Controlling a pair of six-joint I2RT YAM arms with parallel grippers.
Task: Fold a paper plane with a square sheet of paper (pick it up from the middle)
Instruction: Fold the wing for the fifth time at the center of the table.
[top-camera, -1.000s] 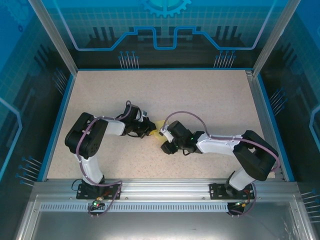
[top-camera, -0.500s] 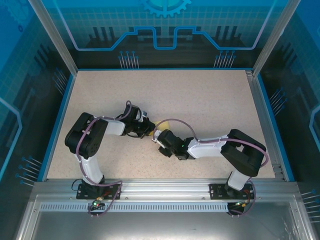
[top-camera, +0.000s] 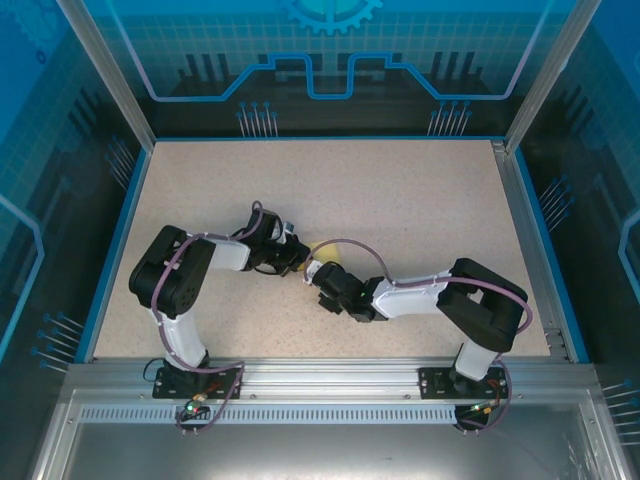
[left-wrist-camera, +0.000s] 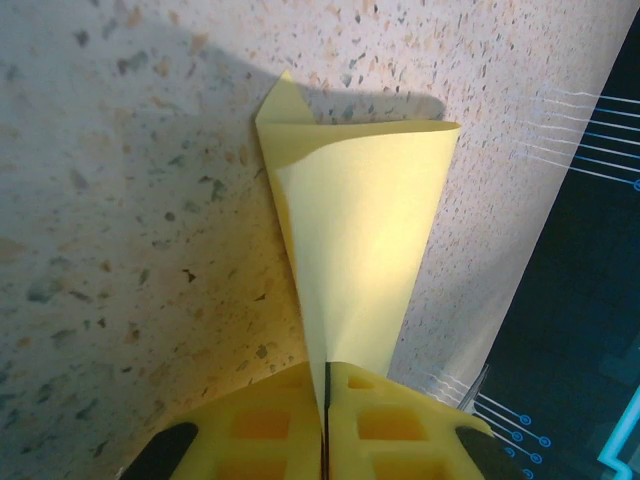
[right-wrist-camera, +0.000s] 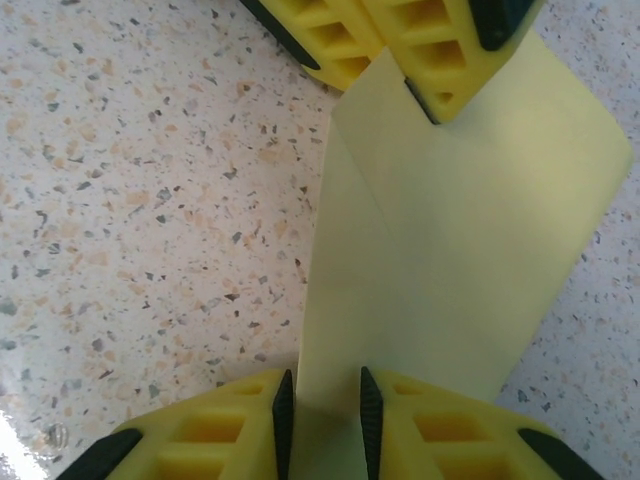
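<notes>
The square sheet of paper (left-wrist-camera: 360, 230) is pale yellow and partly folded, its free end bowed open above the tabletop. My left gripper (left-wrist-camera: 327, 400) is shut on one end of it, pads pressed tight together. In the right wrist view the paper (right-wrist-camera: 450, 250) runs from the left gripper's fingers (right-wrist-camera: 440, 50) at the top down between my right gripper's (right-wrist-camera: 322, 410) pads, which stand a little apart around its near edge. From above, the paper (top-camera: 322, 250) shows as a small yellow patch between the left gripper (top-camera: 300, 262) and the right gripper (top-camera: 320, 278) at mid-table.
The speckled tabletop (top-camera: 400, 190) is bordered by a blue rim and metal frame posts (top-camera: 540, 75). Both arms reach inward and their wrists nearly meet at the centre. The right arm's cable (top-camera: 350, 243) loops just above the paper.
The right arm has swung left, and its gripper now straddles the paper's near edge. The left gripper has held still with the paper.
</notes>
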